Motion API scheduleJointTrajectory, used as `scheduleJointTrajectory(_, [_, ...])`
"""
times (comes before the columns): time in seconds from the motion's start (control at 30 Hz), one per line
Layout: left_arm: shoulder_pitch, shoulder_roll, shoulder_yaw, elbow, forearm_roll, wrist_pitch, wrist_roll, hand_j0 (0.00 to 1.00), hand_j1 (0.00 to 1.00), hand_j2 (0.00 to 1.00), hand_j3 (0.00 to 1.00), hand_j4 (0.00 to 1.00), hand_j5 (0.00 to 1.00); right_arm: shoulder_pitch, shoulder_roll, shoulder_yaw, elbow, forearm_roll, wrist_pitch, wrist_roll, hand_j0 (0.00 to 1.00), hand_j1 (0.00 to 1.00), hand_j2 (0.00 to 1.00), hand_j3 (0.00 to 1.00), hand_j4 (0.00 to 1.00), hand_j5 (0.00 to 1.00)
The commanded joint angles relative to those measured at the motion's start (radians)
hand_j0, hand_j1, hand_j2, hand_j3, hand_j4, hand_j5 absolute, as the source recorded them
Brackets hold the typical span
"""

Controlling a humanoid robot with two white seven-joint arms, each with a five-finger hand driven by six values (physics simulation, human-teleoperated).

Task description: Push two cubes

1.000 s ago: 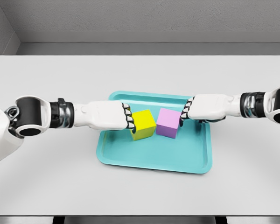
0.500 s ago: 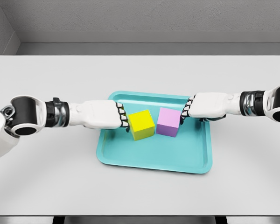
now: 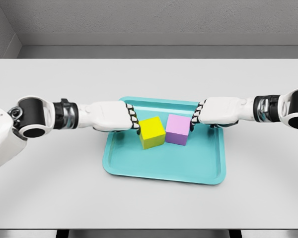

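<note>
So there's a teal tray sitting roughly mid-table on a plain white table, and both cubes are inside it, toward the far half. The yellow cube is on the left, turned a bit so one corner points toward the near side. The purple cube is right next to it on the right, and the two look like they're touching along their facing edges, or at least there's no real gap I can make out.

The left hand comes in from the left side with the arm stretched out almost level over the table. Its fingers are curled into a loose fist, not gripping anything, and the knuckle side is right up against the left face of the yellow cube. Looks like contact, though it's tight enough that I can't swear to it.

The right hand mirrors that from the right side. Same deal: fingers curled in, holding nothing, with the dark fingertips pressed at or just beside the right face of the purple cube. The hand hangs over the tray's far right corner and throws a small shadow there.

Behind the table there's a gray wall with a ledge running along the back edge. The left shoulder shows big at the lower left.
</note>
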Motion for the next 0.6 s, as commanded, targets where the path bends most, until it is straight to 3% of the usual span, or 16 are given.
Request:
scheduleJointTrajectory(0.0, [0.0,-0.014,0.0,0.001,0.002,0.002,-0.009,0.68,0.68,0.68,0.68,0.68,0.68,0.0,0.008,0.0,0.002,0.004,0.003,0.0,0.68,0.68,0.68,0.68,0.68,0.68])
scheduleJointTrajectory(0.57, [-0.005,-0.017,0.044,0.064,0.002,0.002,-0.012,0.69,0.69,0.69,0.69,0.69,0.69,-0.023,0.024,-0.002,0.011,0.007,0.003,0.0,0.68,0.68,0.68,0.68,0.68,0.68])
